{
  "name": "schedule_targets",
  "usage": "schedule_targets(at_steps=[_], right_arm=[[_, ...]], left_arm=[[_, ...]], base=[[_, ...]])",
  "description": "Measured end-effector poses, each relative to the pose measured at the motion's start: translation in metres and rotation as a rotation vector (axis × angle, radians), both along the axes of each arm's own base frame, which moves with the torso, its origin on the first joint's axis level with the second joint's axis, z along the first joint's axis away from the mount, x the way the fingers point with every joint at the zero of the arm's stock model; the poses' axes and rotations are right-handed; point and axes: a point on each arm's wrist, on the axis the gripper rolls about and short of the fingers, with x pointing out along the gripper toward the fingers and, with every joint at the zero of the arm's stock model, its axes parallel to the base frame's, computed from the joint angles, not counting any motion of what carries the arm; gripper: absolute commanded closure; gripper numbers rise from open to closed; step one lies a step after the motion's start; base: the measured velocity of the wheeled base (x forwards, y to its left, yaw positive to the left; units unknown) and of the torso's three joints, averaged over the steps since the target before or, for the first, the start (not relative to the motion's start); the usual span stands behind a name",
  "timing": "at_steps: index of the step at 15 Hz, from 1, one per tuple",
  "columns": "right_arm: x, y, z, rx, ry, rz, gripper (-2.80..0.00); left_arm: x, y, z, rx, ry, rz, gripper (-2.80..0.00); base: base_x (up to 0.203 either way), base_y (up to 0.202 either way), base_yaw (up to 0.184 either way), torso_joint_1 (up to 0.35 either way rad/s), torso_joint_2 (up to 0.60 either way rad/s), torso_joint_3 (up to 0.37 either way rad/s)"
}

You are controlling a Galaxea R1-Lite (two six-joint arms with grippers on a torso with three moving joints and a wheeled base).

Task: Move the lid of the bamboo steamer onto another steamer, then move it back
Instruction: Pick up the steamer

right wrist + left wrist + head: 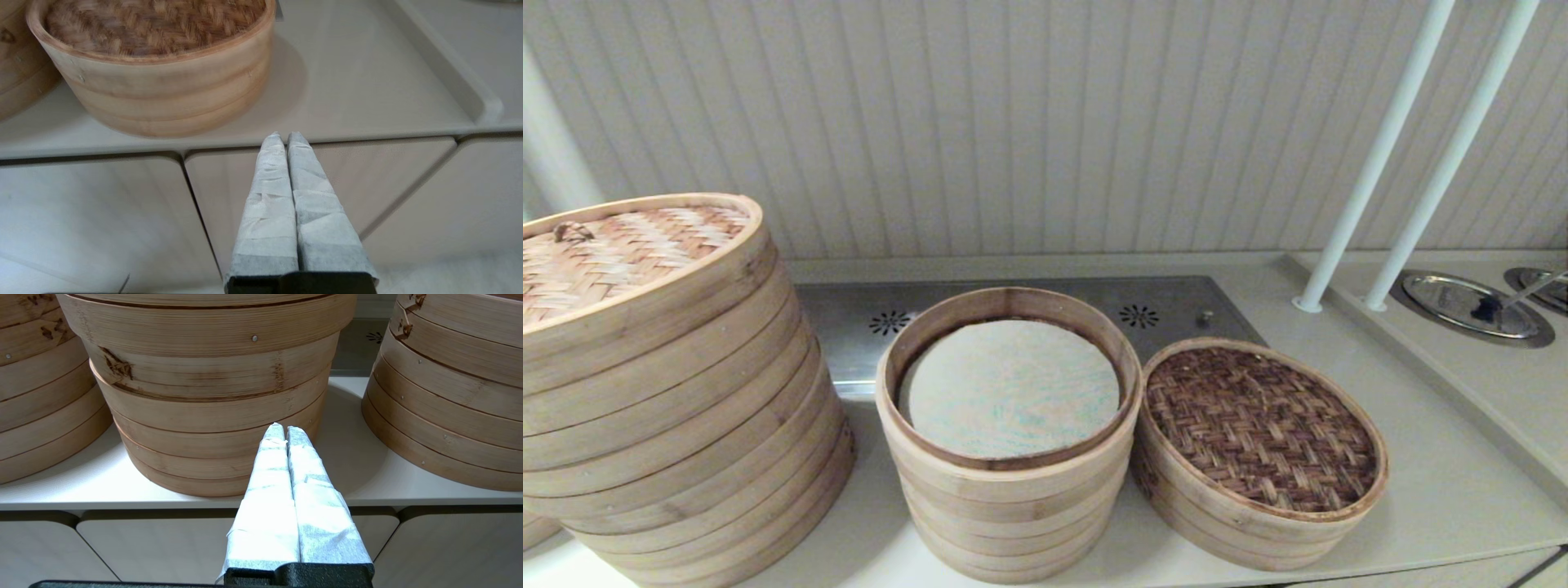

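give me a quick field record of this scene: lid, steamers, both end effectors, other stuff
lid: bamboo steamer lid, dark woven top, sits on the low steamer at right
middle stack: pale tiers, uncovered, whitish liner inside
left stack: wide many-tier stack under a tan woven lid
left end effector: shut, empty, low before the counter edge, facing the left stack
right end effector: shut, empty, before the counter edge near the low steamer
counter: pale; two white poles far right

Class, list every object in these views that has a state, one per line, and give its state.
Dark brown herringbone-woven bamboo steamer lid: seated on the low round steamer.
Middle pale steamer stack with whitish liner: uncovered.
Wide many-tier stack: covered by tan woven lid with loop handle.
Left gripper: shut, empty, before the counter.
Right gripper: shut, empty, before the counter edge.
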Motion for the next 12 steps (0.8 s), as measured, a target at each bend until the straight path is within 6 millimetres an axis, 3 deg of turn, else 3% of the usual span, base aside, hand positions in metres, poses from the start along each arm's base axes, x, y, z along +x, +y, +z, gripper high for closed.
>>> schedule_targets(at_steps=[5, 12], right_arm=[[0.007, 0.001, -0.013, 0.003, -0.073, 0.064, 0.0], [0.008, 0.002, -0.015, 0.006, -0.072, 0.07, 0.0]], left_arm=[[0.0, 0.0, 0.0, 0.0, 0.0, 0.001, 0.0], [0.0, 0.0, 0.0, 0.0, 0.0, 0.0, 0.0]], base=[[0.0, 0.0, 0.0, 0.0, 0.0, 0.0], [0.0, 0.0, 0.0, 0.0, 0.0, 0.0]])
